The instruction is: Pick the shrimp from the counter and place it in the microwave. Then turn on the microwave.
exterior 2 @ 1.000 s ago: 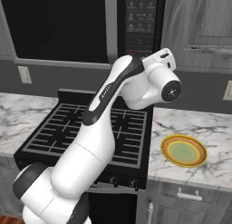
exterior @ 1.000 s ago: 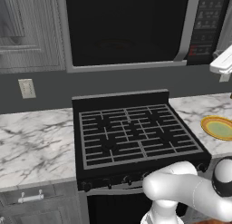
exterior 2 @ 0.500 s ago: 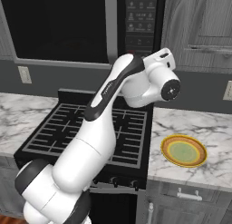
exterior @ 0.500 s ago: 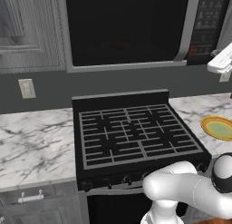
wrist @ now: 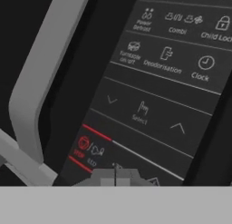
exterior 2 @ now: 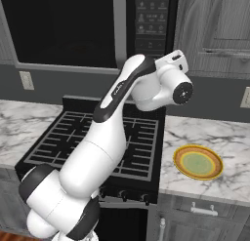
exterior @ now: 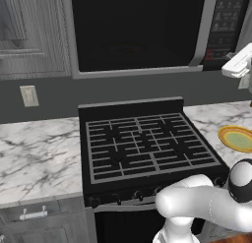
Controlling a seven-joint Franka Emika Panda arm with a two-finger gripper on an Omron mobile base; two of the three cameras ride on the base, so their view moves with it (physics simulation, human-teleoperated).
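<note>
The microwave (exterior: pixel 133 30) hangs above the stove with its dark door closed, also seen from the other side as the microwave (exterior 2: pixel 63 25). My gripper (wrist: pixel 115 173) is shut with nothing in it, its tips close to the lower part of the black keypad (wrist: pixel 154 96), beside the red-marked stop button (wrist: pixel 84 143). The grey door handle (wrist: pixel 45 78) runs left of the keypad. My white hand (exterior: pixel 238 65) reaches up at the keypad panel (exterior: pixel 224 20). The shrimp is hidden. The marble counter (exterior: pixel 34 148) flanks the stove on both sides.
A black grated stove (exterior: pixel 142 143) sits below the microwave. A yellow-rimmed green plate (exterior 2: pixel 197 162) lies on the counter (exterior 2: pixel 219 132) to the right. Grey wall cabinets (exterior 2: pixel 215 30) stand right of the microwave, and a wall outlet (exterior: pixel 28 95) is at the left.
The wrist has shifted very slightly up in the right base view; the gripper stays shut and nothing else has moved.
</note>
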